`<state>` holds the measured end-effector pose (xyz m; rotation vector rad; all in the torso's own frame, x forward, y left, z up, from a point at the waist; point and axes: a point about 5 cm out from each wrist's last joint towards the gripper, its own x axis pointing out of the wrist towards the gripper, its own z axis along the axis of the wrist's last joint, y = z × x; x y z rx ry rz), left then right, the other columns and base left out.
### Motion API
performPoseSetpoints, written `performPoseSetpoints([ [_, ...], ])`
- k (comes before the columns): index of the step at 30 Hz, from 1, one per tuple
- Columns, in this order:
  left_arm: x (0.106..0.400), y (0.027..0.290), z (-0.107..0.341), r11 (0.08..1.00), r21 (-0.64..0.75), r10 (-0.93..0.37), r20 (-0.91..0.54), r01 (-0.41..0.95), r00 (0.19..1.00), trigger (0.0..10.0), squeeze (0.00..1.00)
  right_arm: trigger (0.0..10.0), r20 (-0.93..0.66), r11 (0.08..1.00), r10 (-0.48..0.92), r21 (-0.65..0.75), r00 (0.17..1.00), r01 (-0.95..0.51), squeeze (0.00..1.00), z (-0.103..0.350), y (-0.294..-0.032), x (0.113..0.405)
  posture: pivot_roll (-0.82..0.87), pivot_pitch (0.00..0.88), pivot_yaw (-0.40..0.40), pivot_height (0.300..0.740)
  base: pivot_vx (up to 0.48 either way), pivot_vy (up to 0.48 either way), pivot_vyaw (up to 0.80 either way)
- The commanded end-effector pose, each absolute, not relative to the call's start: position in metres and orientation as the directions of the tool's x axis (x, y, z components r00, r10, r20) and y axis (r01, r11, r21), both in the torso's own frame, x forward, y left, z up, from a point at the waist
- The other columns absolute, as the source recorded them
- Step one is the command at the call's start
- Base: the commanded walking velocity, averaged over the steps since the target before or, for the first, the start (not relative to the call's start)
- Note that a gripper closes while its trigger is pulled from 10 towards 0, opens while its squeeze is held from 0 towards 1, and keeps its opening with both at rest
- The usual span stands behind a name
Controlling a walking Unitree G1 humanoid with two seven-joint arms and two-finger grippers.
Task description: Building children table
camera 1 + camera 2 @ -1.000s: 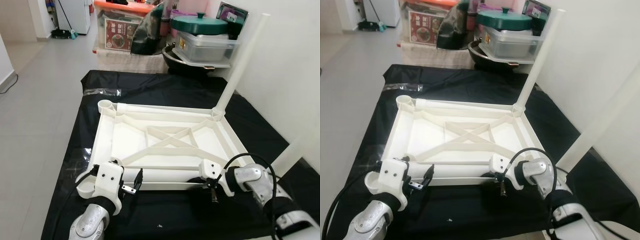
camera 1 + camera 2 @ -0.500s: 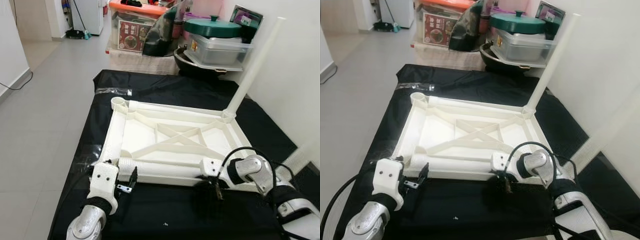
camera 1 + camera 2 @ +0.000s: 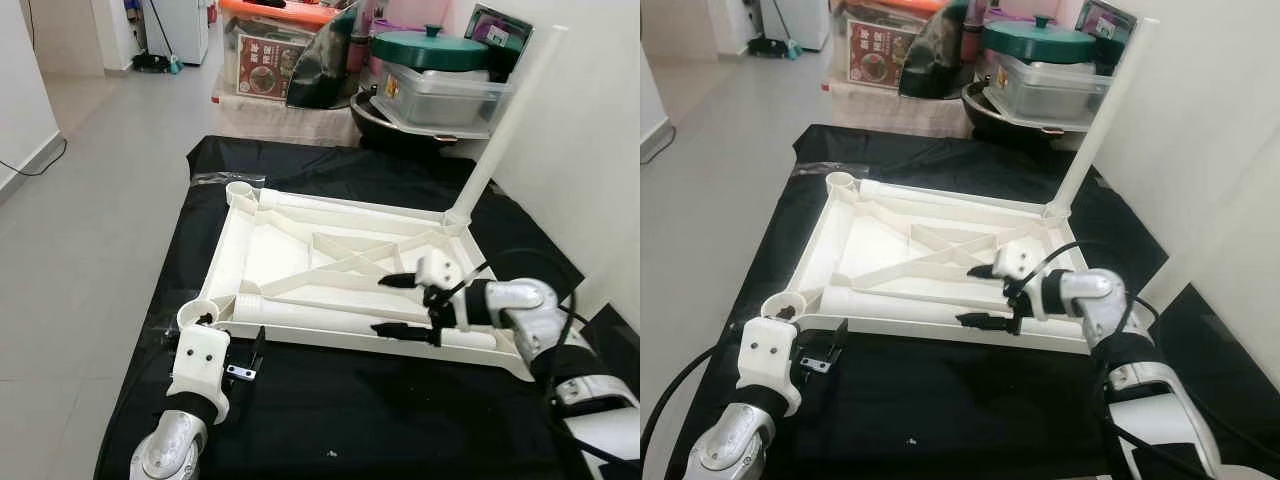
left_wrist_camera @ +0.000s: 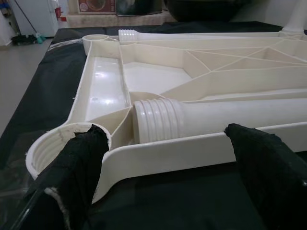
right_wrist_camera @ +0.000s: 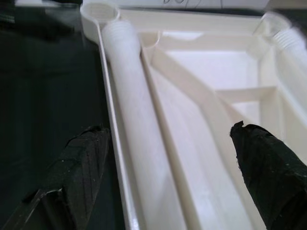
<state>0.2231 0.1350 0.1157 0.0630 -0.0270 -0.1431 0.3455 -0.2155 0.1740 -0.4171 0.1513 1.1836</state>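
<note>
Loose leg (image 3: 350, 318) lies inside the near edge of the upturned tabletop (image 3: 255, 245), center frame, long axis running L-R. R gripper (image 3: 400, 305), fingers spread wide, straddles its R end; L gripper (image 3: 245, 358), also open, sits lower left, farther off.

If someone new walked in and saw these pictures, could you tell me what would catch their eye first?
A white upside-down children's tabletop lies on a black sheet on a table, with one table leg standing upright at its far right corner. The right gripper hovers open over a loose leg lying along the near edge, while the left gripper waits open by the near left corner socket.
</note>
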Motion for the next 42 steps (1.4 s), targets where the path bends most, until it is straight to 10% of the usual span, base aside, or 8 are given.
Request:
performPoseSetpoints([
  [1, 0.222, 0.132, 0.111, 0.988, 0.06, -0.145, 0.01, 0.144, 0.989, 10.0, 0.0, 10.0, -0.312, 0.313, 0.874, -0.225, 0.372, -0.923, 1.0, 0.177, -0.218, 0.344, 0.16, 0.0, -0.156, 0.74, 0.0, 0.0, 0.0],
  [7, 0.221, 0.131, 0.11, 0.988, 0.057, -0.144, 0.013, 0.143, 0.989, 10.0, 0.0, 10.0, -0.248, 0.306, 0.901, -0.217, 0.356, -0.927, 1.0, 0.188, -0.215, 0.345, 0.15, 0.0, -0.157, 0.74, 0.0, 0.0, 0.0],
  [9, 0.219, 0.144, 0.122, 0.996, 0.063, -0.075, 0.066, 0.071, 0.995, 10.0, 0.0, 10.0, 0.145, 0.577, 0.816, -0.152, 0.56, -0.802, 1.0, 0.215, -0.177, 0.366, 0.08, 0.0, -0.122, 0.74, 0.0, 0.0, 0.0],
  [12, 0.217, 0.163, 0.131, 0.999, 0.029, 0.03, 0.106, -0.033, 0.994, 10.0, 0.0, 10.0, 0.362, 0.727, 0.641, -0.003, 0.677, -0.687, 1.0, 0.234, -0.153, 0.369, 0.07, 0.0, -0.079, 0.74, 0.0, 0.0, 0.0],
  [17, 0.215, 0.178, 0.133, 0.992, 0.018, 0.118, 0.125, -0.121, 0.985, 10.0, 0.0, 10.0, 0.446, 0.794, 0.536, 0.021, 0.717, -0.607, 1.0, 0.248, -0.148, 0.354, 0.1, 0.0, -0.078, 0.74, 0.0, 0.0, 0.0],
  [18, 0.218, 0.173, 0.14, 0.994, 0.023, 0.103, 0.149, -0.108, 0.983, 10.0, 0.0, 10.0, 0.423, 0.831, 0.505, -0.004, 0.752, -0.556, 0.0, 0.245, -0.15, 0.356, 0.09, 0.0, -0.073, 0.74, 0.0, 0.0, 0.0],
  [42, 0.227, 0.143, 0.159, 0.989, 0.143, -0.062, 0.241, 0.028, 0.969, 10.0, 0.0, 10.0, 0.362, 0.975, 0.213, -0.013, 0.907, -0.224, 0.0, 0.223, -0.143, 0.314, 0.08, 0.0, -0.109, 0.74, 0.0, 0.0, 0.0],
])
